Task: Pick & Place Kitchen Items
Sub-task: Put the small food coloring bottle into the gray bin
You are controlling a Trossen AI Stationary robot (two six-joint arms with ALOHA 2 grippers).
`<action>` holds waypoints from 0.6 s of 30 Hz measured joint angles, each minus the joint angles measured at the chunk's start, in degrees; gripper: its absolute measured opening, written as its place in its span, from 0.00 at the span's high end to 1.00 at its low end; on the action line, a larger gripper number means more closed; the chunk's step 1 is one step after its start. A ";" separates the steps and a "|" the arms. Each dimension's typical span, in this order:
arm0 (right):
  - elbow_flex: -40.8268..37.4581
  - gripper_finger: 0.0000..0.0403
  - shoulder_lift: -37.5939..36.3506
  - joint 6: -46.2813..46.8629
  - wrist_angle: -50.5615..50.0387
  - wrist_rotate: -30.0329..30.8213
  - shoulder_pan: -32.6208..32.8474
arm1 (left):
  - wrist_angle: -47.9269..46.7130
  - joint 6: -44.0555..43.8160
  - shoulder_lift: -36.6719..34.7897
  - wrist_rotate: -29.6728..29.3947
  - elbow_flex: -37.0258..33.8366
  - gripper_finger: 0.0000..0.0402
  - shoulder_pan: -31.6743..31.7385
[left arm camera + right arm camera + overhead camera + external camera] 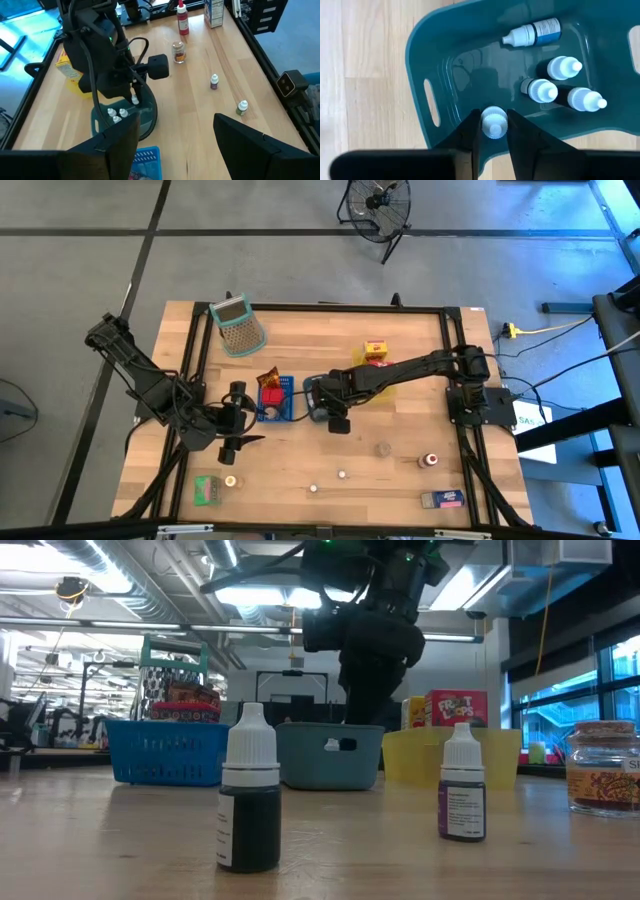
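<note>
My right gripper is shut on a small white-capped dropper bottle over the grey-blue tray, by the tray's wall. One bottle lies on its side on the tray floor, and three more are beside it. In the high view this gripper is at the table's middle. My left gripper hangs open left of the blue tray, nothing between its fingers. My right gripper pinches the bottle's ribbed white cap between its two fingers, which come from above and point down. The bottle stands upright under them. Its lower end is hidden by the cap and fingers, so whether it touches the tray cannot be told.
Two dropper bottles, a jar and a red bottle stand on the near half of the table. A yellow tray with a red carton is behind the right arm. A box grater, green carton and blue carton lie around.
</note>
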 joint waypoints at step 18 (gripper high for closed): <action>0.02 0.82 1.46 -0.38 1.43 -0.12 0.00 | -0.17 1.05 0.00 -0.02 0.00 0.38 0.00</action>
